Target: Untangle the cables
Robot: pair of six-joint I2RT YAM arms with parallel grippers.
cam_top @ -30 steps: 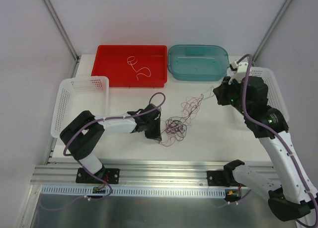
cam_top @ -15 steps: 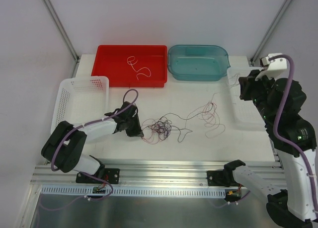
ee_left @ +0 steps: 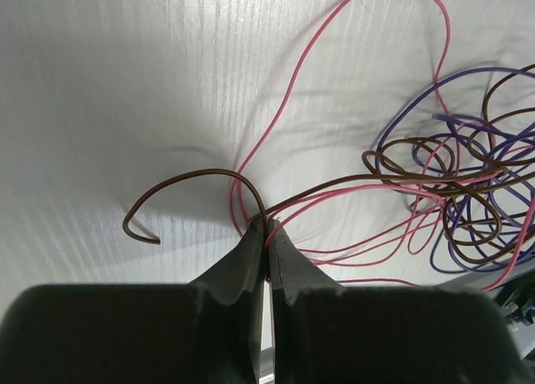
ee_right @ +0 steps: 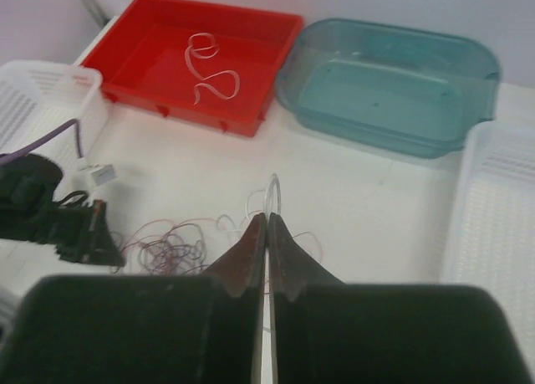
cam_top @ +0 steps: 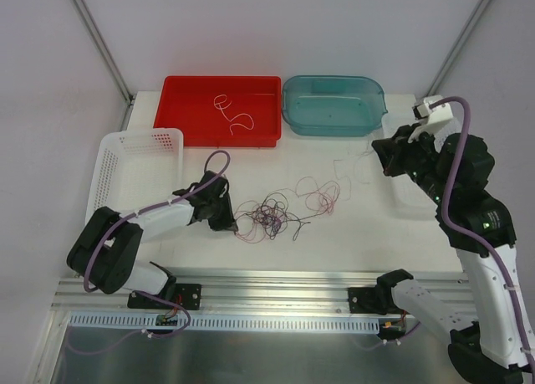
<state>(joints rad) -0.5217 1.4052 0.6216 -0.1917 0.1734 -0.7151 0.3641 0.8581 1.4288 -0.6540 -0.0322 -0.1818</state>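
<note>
red tray (cam_top: pixel 184 108): upper left of the top view, at the back of the table. one curly white wire lies inside it.
blue-green tub (cam_top: pixel 334 120): just right of the red tray, side by side with it. you can see through its walls.
left white basket (cam_top: pixel 138 150): at the left edge of the table. the left arm covers its lower part.
right white basket (ee_right: pixel 493 200): at the right edge of the table, mostly hidden behind the right arm in the top view.
cables (cam_top: pixel 272 215): a loose bunch of thin brown, pink and purple loops on the table, in the middle of the top view, below the red tray. thin loops trail from it to the right.
left gripper (ee_left: pixel 267 233): closed tight, low on the table at the left end of the bunch. it pinches a brown wire (ee_left: pixel 192 179) and a pink wire (ee_left: pixel 334 33) at its tips.
right gripper (ee_right: pixel 266 221): closed tight, up at the right of the top view, near the tub. a pale wire (ee_right: pixel 272 187) loops up from its tips, so it seems to pinch it.
table (cam_top: pixel 351 233): white and flat, with fine lines in it seen up close.
room: plain pale walls, two grey metal posts (cam_top: pixel 96 37) slanting in the top corners, and a metal rail (cam_top: pixel 267 288) along the bottom where the arms are bolted.
</note>
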